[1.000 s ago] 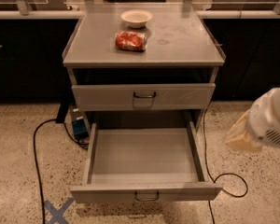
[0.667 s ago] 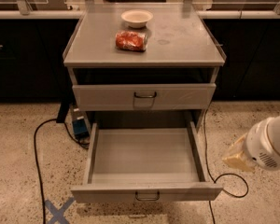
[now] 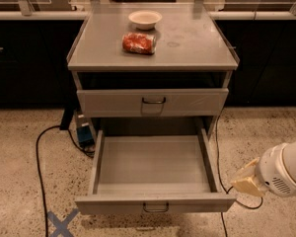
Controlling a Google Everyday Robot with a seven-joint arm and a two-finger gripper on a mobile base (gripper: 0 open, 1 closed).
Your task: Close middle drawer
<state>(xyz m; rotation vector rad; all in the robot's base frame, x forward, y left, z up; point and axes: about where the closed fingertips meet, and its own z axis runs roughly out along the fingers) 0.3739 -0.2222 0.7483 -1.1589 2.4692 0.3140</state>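
Observation:
The middle drawer is a wide grey metal drawer, pulled far out of the cabinet toward me. Its long flat tray holds nothing. Its low face panel carries a small dark wire handle. My gripper, beige at the end of a white wrist, hangs at the right, just outside the drawer's front right corner and apart from it, at about the height of the face panel.
Above the open drawer is a grey drawer with a taller face, pushed in. The cabinet top bears a white bowl and a red can. Black cables and a blue X lie on the speckled floor.
My gripper has moved downward at the right, from beside the upper drawer to beside the open drawer's front right corner. The drawer has not moved.

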